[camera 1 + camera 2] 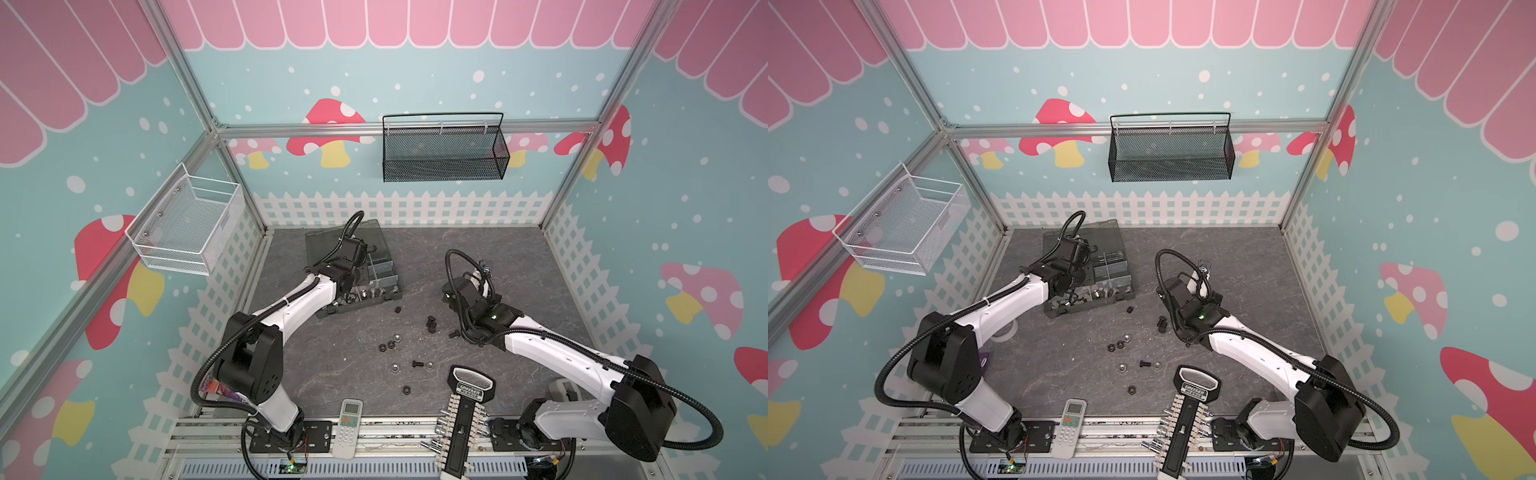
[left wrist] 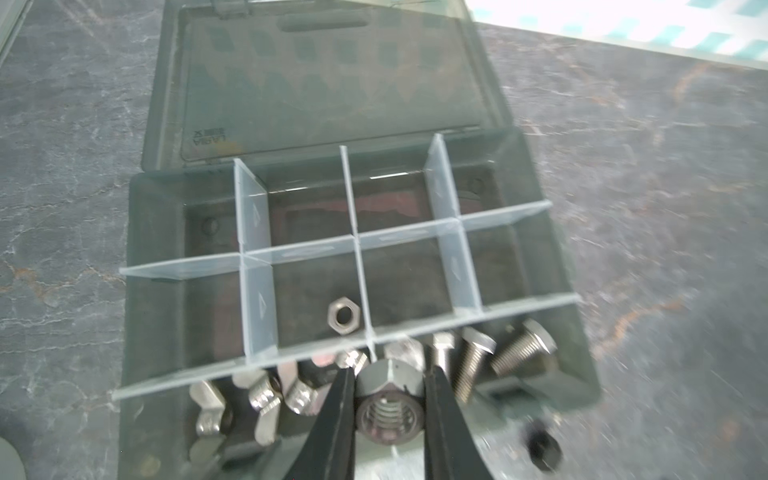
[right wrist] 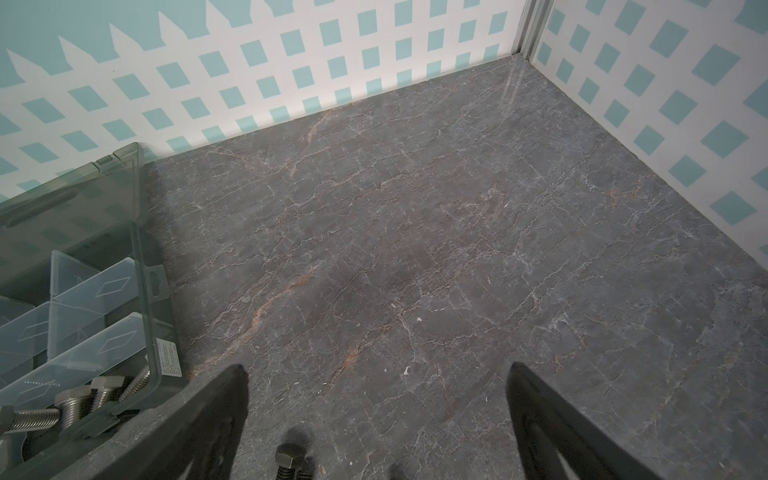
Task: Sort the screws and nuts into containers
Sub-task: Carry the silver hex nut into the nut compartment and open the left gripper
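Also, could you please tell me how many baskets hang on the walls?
2: a white wire basket on the left wall and a black mesh basket on the back wall.

The word "GREENER" stands in pale capitals on the black handle of the tool rack [image 1: 470, 388], readable in both top views [image 1: 1195, 388]. The rack lies well behind the right gripper [image 3: 376, 369], near that arm's base. A second line under the word is too small to read.

Beyond the left gripper [image 2: 390, 370], past the compartments, dark lettering [image 2: 210, 139] sits upside down on the box's open lid [image 2: 332, 83]. It seems to begin "LA"; the rest is blurred.

A small white sticker [image 3: 168, 357] on the box's side wall, just beside one finger of the right gripper, carries print too fine to read.
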